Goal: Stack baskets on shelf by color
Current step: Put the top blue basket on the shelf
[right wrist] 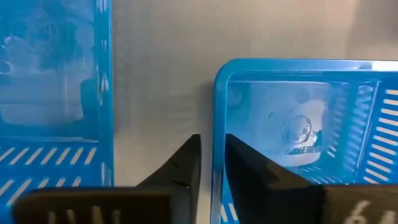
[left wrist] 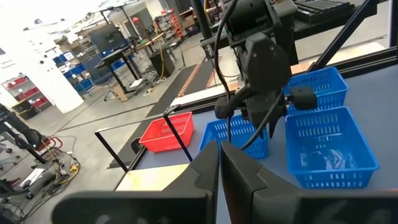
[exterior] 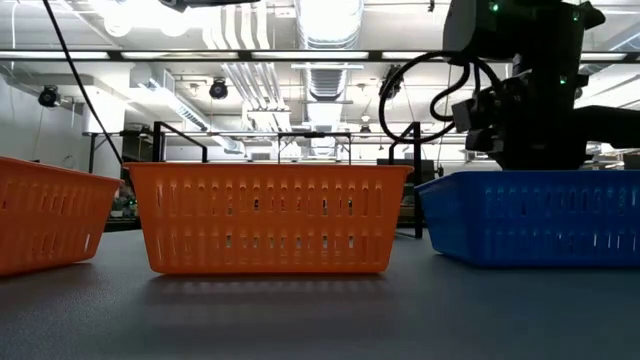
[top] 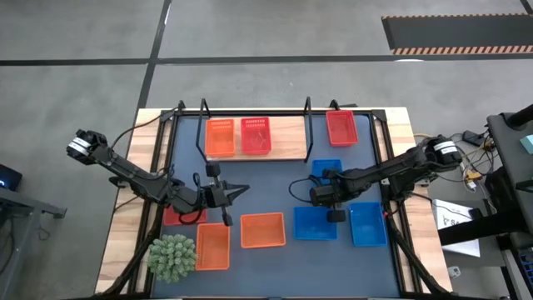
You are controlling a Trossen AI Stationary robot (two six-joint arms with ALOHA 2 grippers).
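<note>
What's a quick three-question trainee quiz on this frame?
1. True or false: the left hand holds a basket.
2. The right hand is at the wall of a basket of which colour? A orange, B red, C blue.
3. How many orange baskets show in the high view?

Key:
1. False. It is shut and empty.
2. C, a blue basket.
3. Three: one on the shelf and two on the mat.
</note>
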